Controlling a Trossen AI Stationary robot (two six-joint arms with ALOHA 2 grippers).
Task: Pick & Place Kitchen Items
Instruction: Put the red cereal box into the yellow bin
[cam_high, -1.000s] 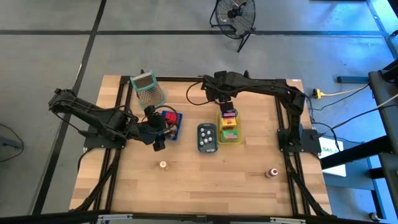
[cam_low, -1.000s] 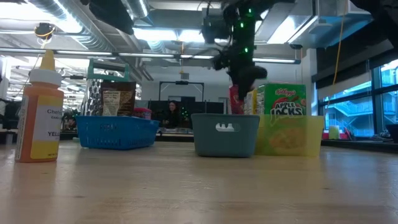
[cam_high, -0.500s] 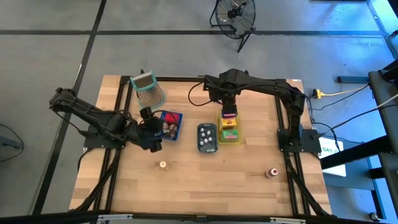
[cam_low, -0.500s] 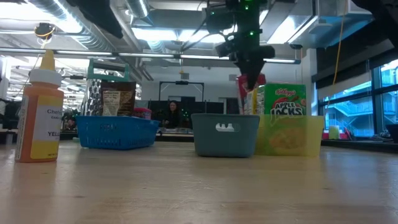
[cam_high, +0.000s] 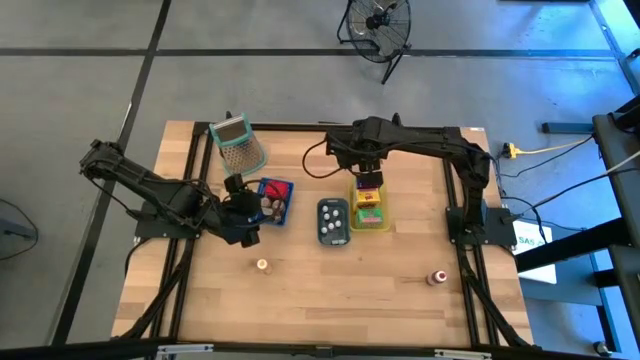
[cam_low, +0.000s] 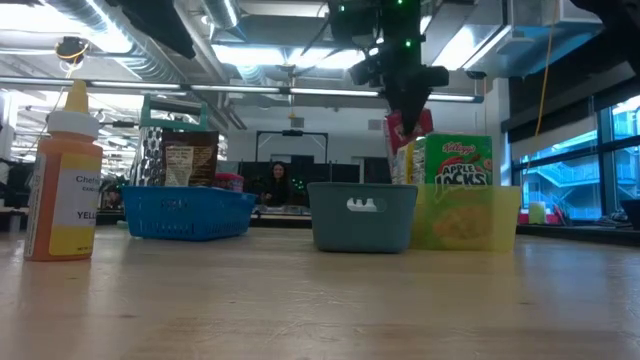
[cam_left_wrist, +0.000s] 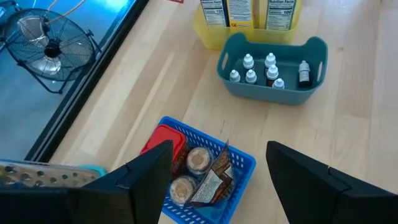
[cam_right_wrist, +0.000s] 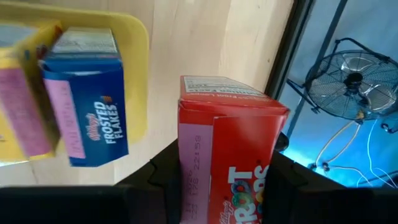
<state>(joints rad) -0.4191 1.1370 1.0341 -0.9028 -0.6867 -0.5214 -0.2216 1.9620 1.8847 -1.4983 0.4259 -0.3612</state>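
Your right gripper (cam_right_wrist: 217, 180) is clamped on a red Froot Loops carton (cam_right_wrist: 227, 149): in the right wrist view one dark finger (cam_right_wrist: 163, 177) presses each broad side, and most of the carton juts out past the fingertips. From above, that carton (cam_high: 366, 181) sits at about 12 o'clock of the table, over the far end of the yellow tray (cam_high: 384, 225). In the low view it hangs tilted above the tray's rim; you can't tell there whether it touches the cartons below. The tray already holds a blue Frosted Flakes carton (cam_right_wrist: 87, 109), a green Apple Jacks carton (cam_low: 458, 158) and a yellow one (cam_high: 370, 198).

Your left gripper (cam_left_wrist: 217, 180) hovers at roughly 9 o'clock with its fingers spread wide and nothing between them. Just ahead of it lies the blue basket (cam_left_wrist: 239, 165), holding a red lid or tub (cam_left_wrist: 163, 142) and two round brown pieces (cam_left_wrist: 199, 159). The grey-blue tray (cam_left_wrist: 273, 93) of small white-capped bottles (cam_left_wrist: 249, 61) sits at centre, beside the yellow tray.
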